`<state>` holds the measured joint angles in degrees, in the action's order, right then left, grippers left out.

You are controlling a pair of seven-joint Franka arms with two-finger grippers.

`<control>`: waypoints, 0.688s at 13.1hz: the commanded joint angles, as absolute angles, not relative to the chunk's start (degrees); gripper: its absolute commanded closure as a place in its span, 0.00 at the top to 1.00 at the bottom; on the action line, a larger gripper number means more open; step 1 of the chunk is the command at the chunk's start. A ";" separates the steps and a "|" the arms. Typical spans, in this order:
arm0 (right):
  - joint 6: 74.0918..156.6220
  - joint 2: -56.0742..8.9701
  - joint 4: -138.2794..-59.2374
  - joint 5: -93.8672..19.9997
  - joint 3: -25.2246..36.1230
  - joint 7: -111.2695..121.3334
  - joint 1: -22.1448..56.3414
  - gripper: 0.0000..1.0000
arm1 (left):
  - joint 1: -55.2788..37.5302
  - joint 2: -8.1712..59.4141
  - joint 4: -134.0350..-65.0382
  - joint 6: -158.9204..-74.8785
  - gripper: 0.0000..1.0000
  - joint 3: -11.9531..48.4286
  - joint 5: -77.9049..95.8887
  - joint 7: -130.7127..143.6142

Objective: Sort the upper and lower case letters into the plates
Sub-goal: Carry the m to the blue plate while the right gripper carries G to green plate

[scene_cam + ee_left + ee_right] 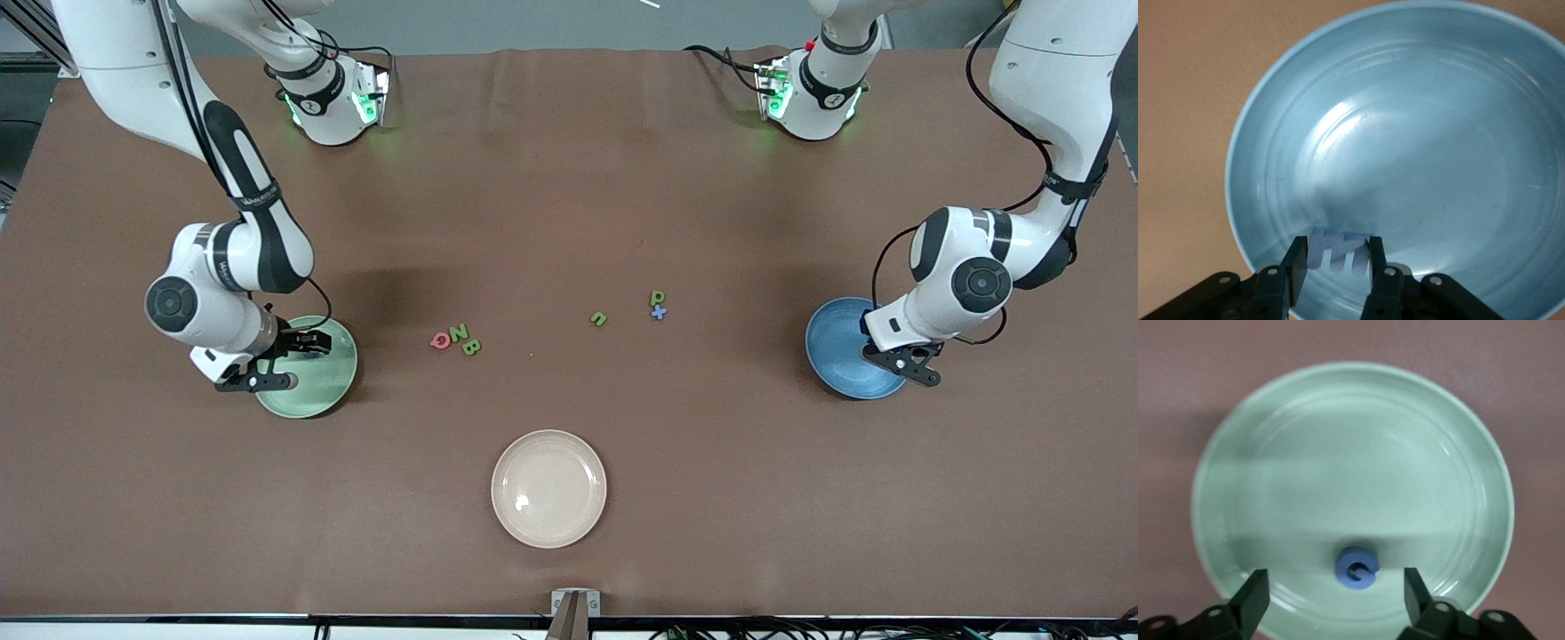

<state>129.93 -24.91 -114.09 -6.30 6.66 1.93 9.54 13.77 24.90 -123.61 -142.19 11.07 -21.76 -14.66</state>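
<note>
- Green plate (pixel 1271 453), toward the right arm's end, holds a blue G (pixel 1357 568); right hand (pixel 1336 595) hovers over it, spread wide and empty.
- Blue plate (pixel 1438 133), toward the left arm's end, is bare; left hand (pixel 1336 261) over it grips a pale m (pixel 1336 250).
- Six pieces (pixel 458 338) lie unsorted on the tabletop (pixel 569 178); beige plate (pixel 548 488) is empty.

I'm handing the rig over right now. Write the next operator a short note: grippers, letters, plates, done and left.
Right gripper: open over the green plate; a blue letter lies in the plate below it.
Left gripper: shut on a pale blue letter, over the blue plate; not yet released.
On the table between the plates: Q, N, B together; n; p touching a blue plus.
Beige plate holds nothing.
Left: release into the blue plate, then sort the remaining letters.
</note>
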 commanded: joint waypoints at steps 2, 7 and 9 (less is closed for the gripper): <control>122.60 -23.99 -108.02 -6.15 5.89 -11.56 12.48 1.00 | 14.59 24.26 -123.75 -142.91 0.80 11.69 -23.03 -15.21; 126.89 -24.17 -111.25 -8.17 5.80 -30.37 18.79 1.00 | 14.41 20.75 -119.90 -131.71 1.00 18.34 -20.40 -6.36; 133.91 -24.17 -114.86 -8.17 5.80 -40.12 22.74 1.00 | 14.33 19.78 -117.00 -125.53 1.00 23.09 -18.47 3.37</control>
<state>128.42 -24.84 -110.89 -7.54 5.52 -32.36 19.27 14.04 21.82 -119.11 -131.09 19.13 -20.24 -3.55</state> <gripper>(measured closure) 0.000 0.000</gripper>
